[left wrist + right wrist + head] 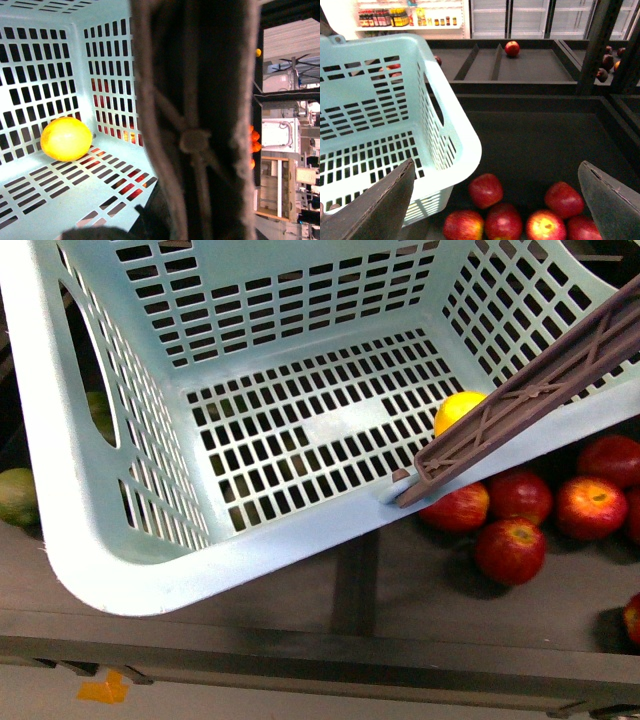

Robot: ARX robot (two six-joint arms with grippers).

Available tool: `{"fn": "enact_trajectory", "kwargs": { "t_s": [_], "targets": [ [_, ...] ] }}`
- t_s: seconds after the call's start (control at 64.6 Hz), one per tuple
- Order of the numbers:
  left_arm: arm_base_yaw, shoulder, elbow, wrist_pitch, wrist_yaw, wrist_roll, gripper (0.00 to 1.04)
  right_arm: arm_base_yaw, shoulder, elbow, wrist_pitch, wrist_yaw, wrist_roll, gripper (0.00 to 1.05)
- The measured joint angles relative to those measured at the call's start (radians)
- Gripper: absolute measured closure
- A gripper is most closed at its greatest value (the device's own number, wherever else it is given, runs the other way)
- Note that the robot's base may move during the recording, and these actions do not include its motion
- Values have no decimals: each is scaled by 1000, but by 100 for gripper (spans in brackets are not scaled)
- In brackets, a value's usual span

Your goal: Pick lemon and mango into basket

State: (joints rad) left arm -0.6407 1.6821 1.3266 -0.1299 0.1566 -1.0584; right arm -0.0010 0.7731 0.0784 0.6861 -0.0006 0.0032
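The teal basket (110,570) hangs tilted and fills most of the front view. The yellow lemon (458,408) lies on its slotted floor in the right corner, partly behind the brown handle (520,400). In the left wrist view the lemon (66,138) rests by the basket wall. My left gripper (165,225) is shut on the handle (200,125), which hides most of its fingers. A greenish fruit (15,495), likely the mango, lies left of the basket. My right gripper (495,210) is open above red apples, beside the basket rim (462,135).
Several red apples (510,550) lie in the dark display bin right of and under the basket, the same apples (485,190) showing below my right fingers. A lone apple (512,48) sits in a far divided tray. The bin's front ledge (350,640) runs below the basket.
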Motion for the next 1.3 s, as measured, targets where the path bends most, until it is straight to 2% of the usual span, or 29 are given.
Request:
{"fn": "enact_trajectory", "kwargs": {
  "t_s": [1.301],
  "targets": [
    [2, 0, 0, 0, -1, 3, 100, 0, -1, -2, 0, 0, 0, 9]
  ]
}}
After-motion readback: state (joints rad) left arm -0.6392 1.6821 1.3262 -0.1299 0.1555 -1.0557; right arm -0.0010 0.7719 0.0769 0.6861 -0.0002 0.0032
